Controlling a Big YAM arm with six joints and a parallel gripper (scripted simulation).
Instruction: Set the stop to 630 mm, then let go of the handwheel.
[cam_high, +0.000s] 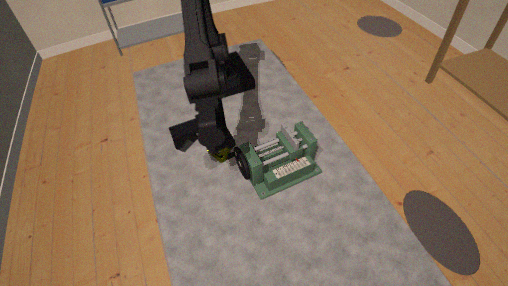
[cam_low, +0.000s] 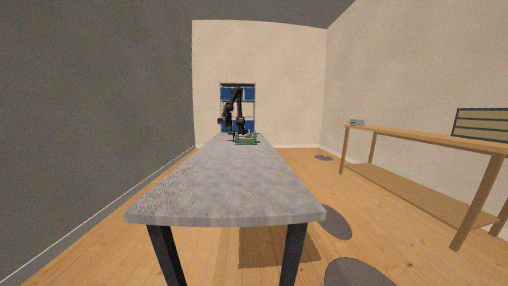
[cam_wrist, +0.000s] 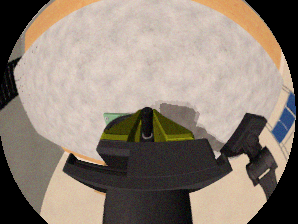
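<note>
The end effector (cam_high: 220, 153) (cam_wrist: 147, 112), just below the upper left of centre in the top view and low in the middle of the wrist view, is closed on a dark handle (cam_wrist: 147, 120), which is seen upright between its yellow-green fingers. The handle is judged to be the crank grip of the handwheel (cam_high: 243, 163), a black disc at the left end of the green stop fixture (cam_high: 256, 170) (cam_low: 246, 141). Along the front of the fixture, near the centre of the top view, a pale scale (cam_high: 291, 168) with a small red mark is carried; its figures are too small to be read. Above it, a grey stop plate (cam_high: 289, 137) is set across the rods, near their right end. The fixture is supported by the grey desk (cam_high: 215, 240) (cam_low: 225, 175). The handle could be lost if the wheel's arc were poorly followed; the setting could be overshot by excess turning, or disturbed by a sideways pull at release.
</note>
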